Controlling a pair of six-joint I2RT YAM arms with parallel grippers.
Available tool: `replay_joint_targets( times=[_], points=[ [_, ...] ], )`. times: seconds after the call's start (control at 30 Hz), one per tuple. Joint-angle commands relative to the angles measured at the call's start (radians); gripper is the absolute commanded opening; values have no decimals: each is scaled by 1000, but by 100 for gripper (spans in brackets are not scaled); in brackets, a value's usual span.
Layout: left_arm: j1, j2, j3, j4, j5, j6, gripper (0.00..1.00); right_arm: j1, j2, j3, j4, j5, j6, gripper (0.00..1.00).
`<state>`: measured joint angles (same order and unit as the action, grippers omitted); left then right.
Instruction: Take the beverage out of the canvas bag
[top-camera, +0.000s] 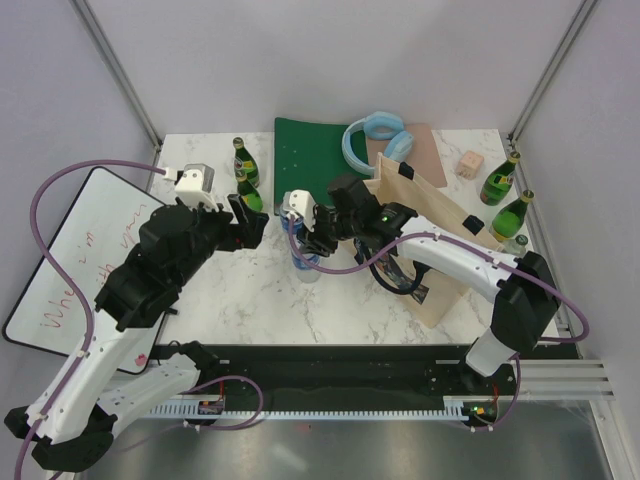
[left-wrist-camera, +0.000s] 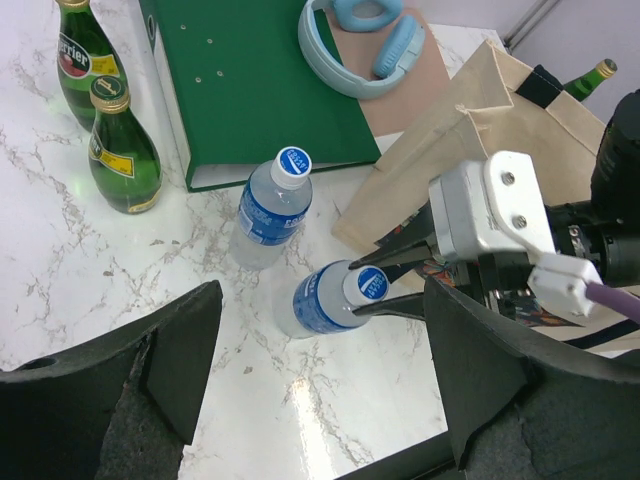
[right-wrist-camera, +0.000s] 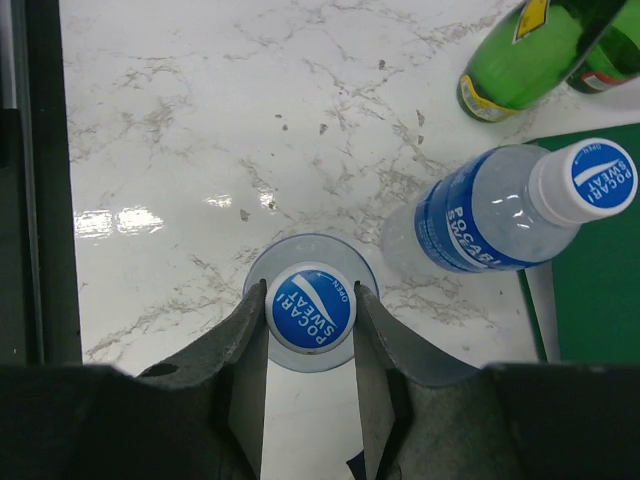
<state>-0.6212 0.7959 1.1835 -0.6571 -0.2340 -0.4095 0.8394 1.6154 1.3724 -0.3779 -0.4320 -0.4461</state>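
Pinching the blue-and-white cap of a clear water bottle (right-wrist-camera: 310, 310), my right gripper (right-wrist-camera: 310, 300) had both fingers (right-wrist-camera: 245, 350) closed against its sides. The bottle stood upright, low in the middle of the right wrist view, over the marble table (right-wrist-camera: 180, 120); I could not tell whether its base rested on the stone. A second bottle (right-wrist-camera: 480, 225) of the same kind stood just beside it, toward the upper right. My left gripper (top-camera: 248, 222) hung to the left with jaws spread wide, holding nothing. The canvas bag (top-camera: 440, 230) stood right of centre in the top view, close to the held bottle, with my right arm crossing its open mouth. Two green glass bottles (left-wrist-camera: 120, 150) stood at the upper left of the left wrist view beside a green binder (left-wrist-camera: 260, 90), with blue headphones (left-wrist-camera: 365, 45) beyond.
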Motion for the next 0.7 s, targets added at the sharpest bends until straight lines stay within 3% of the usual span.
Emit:
replay_joint_targets(
  times=[0.0,0.17,0.33,0.43,0.53,0.67],
  points=[
    [-2,-11,-15,10,-5,-34,88,-23,-25,-13,177,9,46,43],
    [-2,3,-7,11,15,-43,88,-31,-60,-21,172,13,81,71],
    [-3,69,22,40,129,-51,88,-112,-144,43,105,-109,132,84],
    [-3,133,48,79,229,-60,88,-175,-215,56,51,-145,98,97],
    [-3,196,94,109,358,-71,87,-252,-287,50,16,-139,75,98],
    [-64,352,217,111,420,-45,86,-426,-373,15,10,-78,138,98]
  ],
)
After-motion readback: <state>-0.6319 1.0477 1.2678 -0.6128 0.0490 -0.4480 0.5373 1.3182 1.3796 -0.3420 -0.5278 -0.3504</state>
